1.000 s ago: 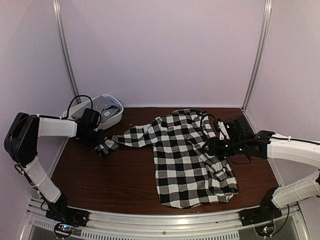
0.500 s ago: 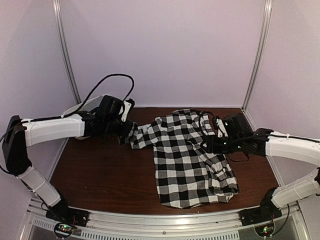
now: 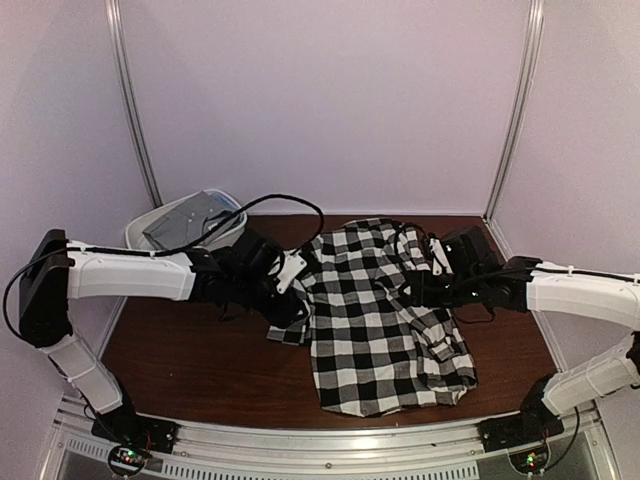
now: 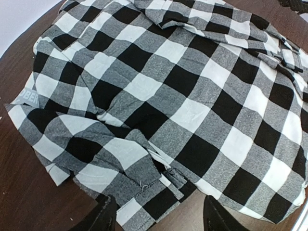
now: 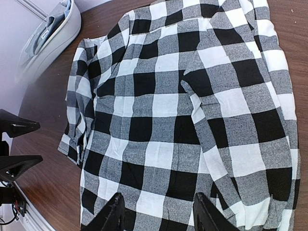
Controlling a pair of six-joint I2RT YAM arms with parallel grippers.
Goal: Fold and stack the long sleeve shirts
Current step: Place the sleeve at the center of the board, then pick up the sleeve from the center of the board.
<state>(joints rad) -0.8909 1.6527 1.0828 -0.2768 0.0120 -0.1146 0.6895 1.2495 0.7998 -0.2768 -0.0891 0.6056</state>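
The checked shirt (image 3: 385,325) lies spread on the table (image 3: 200,350), its left sleeve bunched against the body. The left gripper (image 4: 159,209) is over that cuff, fingers wide apart and holding nothing. The right gripper (image 5: 159,209) is likewise wide apart and empty, above the shirt's right side. The grey shirt (image 3: 185,218) sits in the tub (image 5: 60,41).

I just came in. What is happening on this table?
Two robot arms are folding a black-and-white checked cloth shirt spread on the brown table. The left end effector is open at the shirt's left edge, where the sleeve lies folded in. The right end effector is open above the right side. A plain grey shirt waits in the white oval plastic tub.
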